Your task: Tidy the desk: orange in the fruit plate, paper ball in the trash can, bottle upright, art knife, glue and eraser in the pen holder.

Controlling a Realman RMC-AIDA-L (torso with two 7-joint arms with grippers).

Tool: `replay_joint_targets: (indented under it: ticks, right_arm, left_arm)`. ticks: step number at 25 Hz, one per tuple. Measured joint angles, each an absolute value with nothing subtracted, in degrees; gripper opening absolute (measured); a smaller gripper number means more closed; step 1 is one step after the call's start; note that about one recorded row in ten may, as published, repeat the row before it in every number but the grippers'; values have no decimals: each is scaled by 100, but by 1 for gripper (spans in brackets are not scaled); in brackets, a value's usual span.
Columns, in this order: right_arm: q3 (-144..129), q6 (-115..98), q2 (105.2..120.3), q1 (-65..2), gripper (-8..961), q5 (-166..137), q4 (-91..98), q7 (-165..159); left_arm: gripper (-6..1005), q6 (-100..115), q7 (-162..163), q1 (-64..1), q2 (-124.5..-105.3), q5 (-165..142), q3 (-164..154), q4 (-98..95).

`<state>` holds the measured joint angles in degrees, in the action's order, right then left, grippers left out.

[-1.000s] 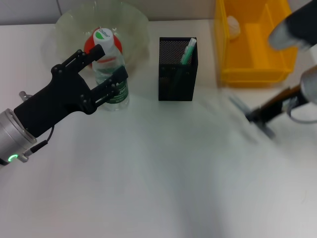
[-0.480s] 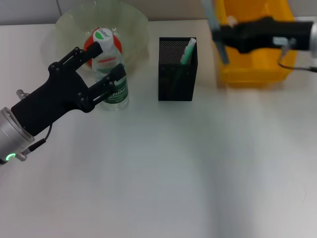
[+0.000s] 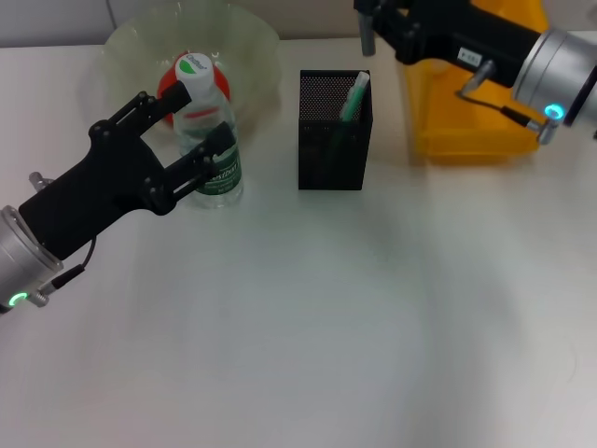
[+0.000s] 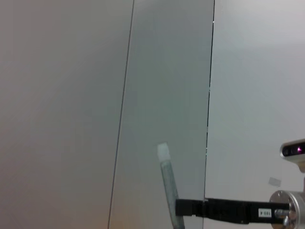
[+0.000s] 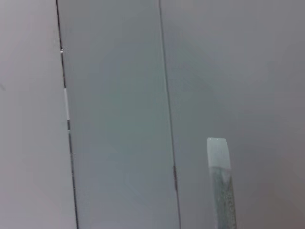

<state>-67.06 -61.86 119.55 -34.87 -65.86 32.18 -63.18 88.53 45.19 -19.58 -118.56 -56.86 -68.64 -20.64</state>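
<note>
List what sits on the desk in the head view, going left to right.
Left gripper around the upright bottle, in front of the clear fruit plate → black mesh pen holder → right gripper, just past the holder → yellow bin.

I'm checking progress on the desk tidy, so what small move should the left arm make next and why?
Probably draw the left gripper back from the bottle. The bottle already stands upright beside the fruit plate, with the open fingers on either side of it. The right gripper is up by the yellow bin.
</note>
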Motion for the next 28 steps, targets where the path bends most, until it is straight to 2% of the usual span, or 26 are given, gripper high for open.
replay_joint_targets:
  ticks: [16, 28]
  right_arm:
    - [-6706, -6256, 11989, -4197, 148, -5797, 1393, -3925]
    - [-6975, -6261, 11988, -4344, 193, -5718, 1321, -3742]
  left_arm:
    - [749, 8849, 4322, -1942, -11847, -5687, -6855, -2056]
    - [749, 8849, 4322, -2014, -11847, -5687, -6855, -2066]
